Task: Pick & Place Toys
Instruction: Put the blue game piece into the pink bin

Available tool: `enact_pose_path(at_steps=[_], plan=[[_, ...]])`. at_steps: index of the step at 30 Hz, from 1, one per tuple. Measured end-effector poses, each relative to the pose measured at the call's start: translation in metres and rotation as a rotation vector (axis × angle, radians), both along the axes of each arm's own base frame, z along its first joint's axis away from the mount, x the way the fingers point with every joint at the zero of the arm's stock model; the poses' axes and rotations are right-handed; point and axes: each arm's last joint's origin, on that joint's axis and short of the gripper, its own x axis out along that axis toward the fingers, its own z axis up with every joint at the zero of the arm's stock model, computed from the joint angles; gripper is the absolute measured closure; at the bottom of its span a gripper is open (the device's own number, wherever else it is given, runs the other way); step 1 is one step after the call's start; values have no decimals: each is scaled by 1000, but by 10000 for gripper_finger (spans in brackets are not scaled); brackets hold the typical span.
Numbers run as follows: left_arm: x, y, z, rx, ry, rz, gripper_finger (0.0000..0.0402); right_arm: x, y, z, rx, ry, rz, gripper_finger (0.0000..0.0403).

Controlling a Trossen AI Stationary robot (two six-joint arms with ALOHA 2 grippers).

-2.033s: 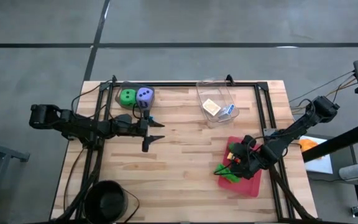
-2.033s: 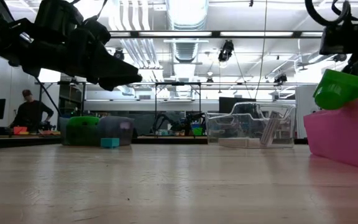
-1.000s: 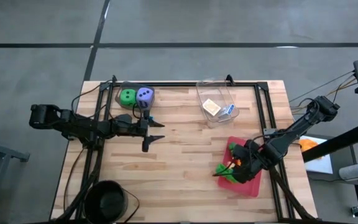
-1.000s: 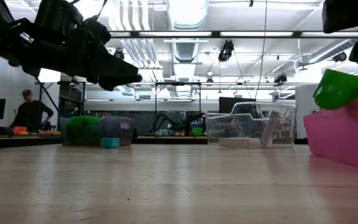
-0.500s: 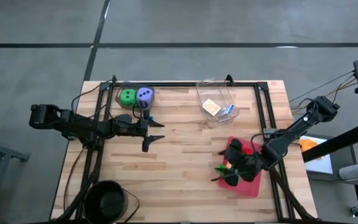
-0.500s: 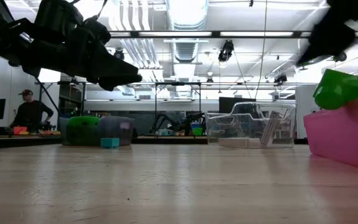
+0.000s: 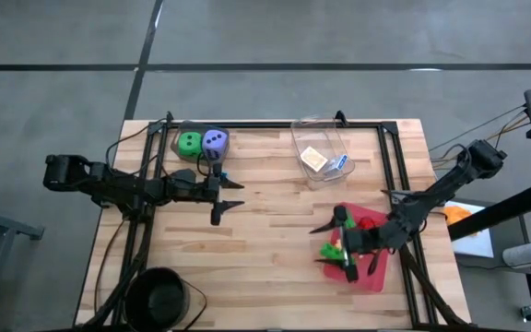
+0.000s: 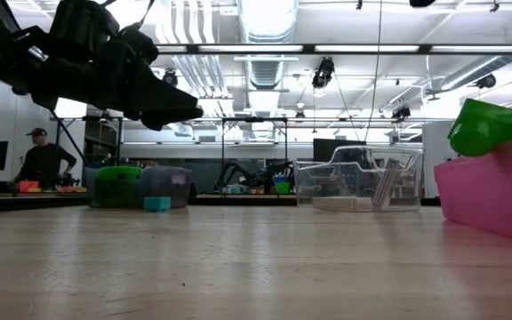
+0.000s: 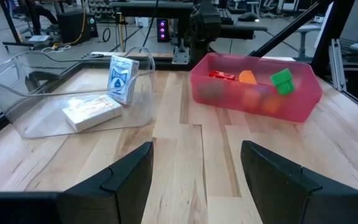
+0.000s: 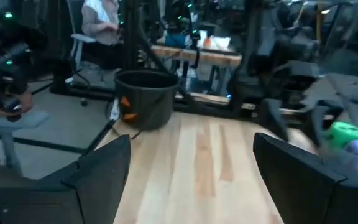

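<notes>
A green die (image 7: 190, 143) and a purple die (image 7: 215, 141) stand at the table's far left, with a small blue brick (image 8: 156, 204) in front of them in the low view. The orange-white packet (image 7: 314, 160) and the blue-white packet (image 7: 342, 161) lie in the clear box (image 7: 325, 138). Green (image 7: 328, 249), red (image 7: 365, 221) and orange (image 9: 247, 76) bricks lie in the pink tray (image 7: 376, 277). My left gripper (image 7: 227, 198) hangs open and empty above the table's middle left. My right gripper (image 7: 335, 249) is open and empty above the tray's left rim, facing the table's left.
A black bucket (image 7: 159, 297) sits at the table's near left corner. A black frame (image 7: 275, 124) runs along the far edge and down both sides. Bare wood lies between the two grippers. A person (image 8: 43, 160) sits far behind the table.
My right gripper has risen out of the pink tray, leaving the low view at its top. It has tipped from pointing down to facing the table's left. The bricks stay in the tray.
</notes>
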Motion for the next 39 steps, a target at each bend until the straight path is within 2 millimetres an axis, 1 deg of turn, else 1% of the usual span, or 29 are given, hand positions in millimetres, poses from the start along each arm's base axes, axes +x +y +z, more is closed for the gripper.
enact_pose_path(at_steps=[4, 8, 11, 13, 15, 19, 22, 25, 29, 34, 39], plan=[[0, 0, 0, -2, 4, 0, 156, -16, -18, -10, 9, -26, -23, 67], [0, 0, -2, -30, 24, 7, 156, -36, -39, -28, 48, -50, -48, 67], [1, 0, -4, -74, 75, 21, 156, -48, -52, -44, 93, -49, -77, 67], [4, 2, -5, -116, 141, 72, 156, -54, -58, -52, 127, -48, -91, 67], [7, 5, -5, -134, 229, 179, 156, -58, -62, -57, 154, -51, -97, 67], [10, 11, -1, -158, 363, 452, 156, -62, -64, -62, 163, -48, -99, 67], [10, 16, 4, -205, 439, 584, 156, -61, -64, -64, 156, -39, -99, 67], [14, 17, 10, -238, 460, 619, 156, -60, -63, -66, 143, -23, -100, 67], [23, 18, 9, -247, 478, 619, 156, -58, -62, -68, 135, -12, -101, 67], [35, 20, -3, -268, 580, 659, 156, -57, -62, -68, 137, -17, -104, 67], [46, 30, -15, -255, 699, 743, 156, -57, -62, -67, 141, -22, -107, 67]])
